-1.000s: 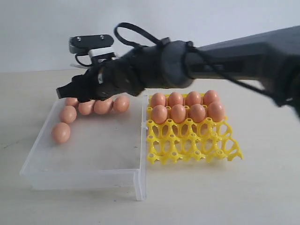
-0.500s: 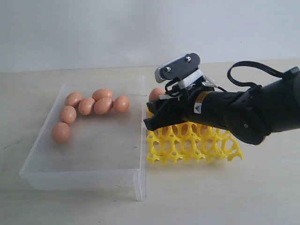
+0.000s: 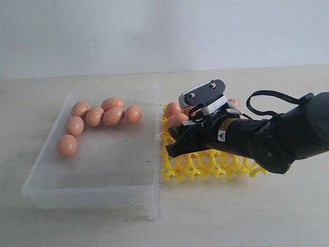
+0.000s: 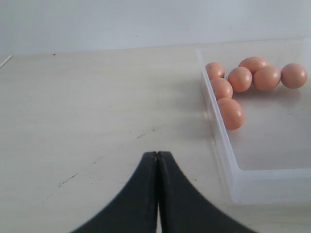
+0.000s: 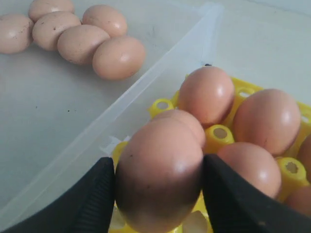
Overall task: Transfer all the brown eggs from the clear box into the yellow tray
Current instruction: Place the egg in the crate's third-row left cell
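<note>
Half a second ago the right claw hung higher over the left edge of the yellow tray. Now it sits lower, close over the tray's front-left cups, and the arm behind it slants down more flatly. A second ago it was over the far corner of the clear box instead. It is clenched around one brown egg, with a black finger pressed to each flank. The egg is smooth and orange-brown with a soft sheen and faint darker speckling. Its long axis appears to run along the fingers rather than across them, so it hangs tilted with the claw and not upright. Which end is the blunt one cannot be told. The seated eggs beyond it stand on end in their cups in the tray's far rows. Seven loose eggs, unmoved, lie on their sides in the box's far left corner, pointing different ways. The left claw is clenched on nothing, over the bare surface beside the box.
</note>
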`<state>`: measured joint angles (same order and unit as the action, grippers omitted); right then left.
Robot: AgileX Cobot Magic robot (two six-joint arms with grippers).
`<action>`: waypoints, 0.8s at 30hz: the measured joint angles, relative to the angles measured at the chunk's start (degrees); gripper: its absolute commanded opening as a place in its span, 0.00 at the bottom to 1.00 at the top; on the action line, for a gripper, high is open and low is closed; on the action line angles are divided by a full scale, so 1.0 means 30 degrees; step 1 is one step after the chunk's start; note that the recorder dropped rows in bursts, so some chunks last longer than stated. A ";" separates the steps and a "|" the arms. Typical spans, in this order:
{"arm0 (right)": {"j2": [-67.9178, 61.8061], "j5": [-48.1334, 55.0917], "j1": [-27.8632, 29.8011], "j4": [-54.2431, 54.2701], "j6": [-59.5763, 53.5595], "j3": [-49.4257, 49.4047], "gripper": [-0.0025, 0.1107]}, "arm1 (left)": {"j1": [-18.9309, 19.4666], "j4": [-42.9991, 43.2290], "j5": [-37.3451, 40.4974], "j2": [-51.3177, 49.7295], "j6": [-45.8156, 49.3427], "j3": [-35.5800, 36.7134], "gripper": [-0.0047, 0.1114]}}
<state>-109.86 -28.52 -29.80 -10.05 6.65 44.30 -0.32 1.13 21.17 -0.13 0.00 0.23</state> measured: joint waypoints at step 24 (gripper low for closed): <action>0.2495 0.5933 -0.0629 -0.1257 0.1373 0.2089 0.50 | 0.0000 0.0000 0.0000 0.0000 0.0000 0.0000 0.04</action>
<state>-102.38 -10.72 -31.69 -13.82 10.77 50.56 -0.32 1.13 21.17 -0.13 0.00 0.23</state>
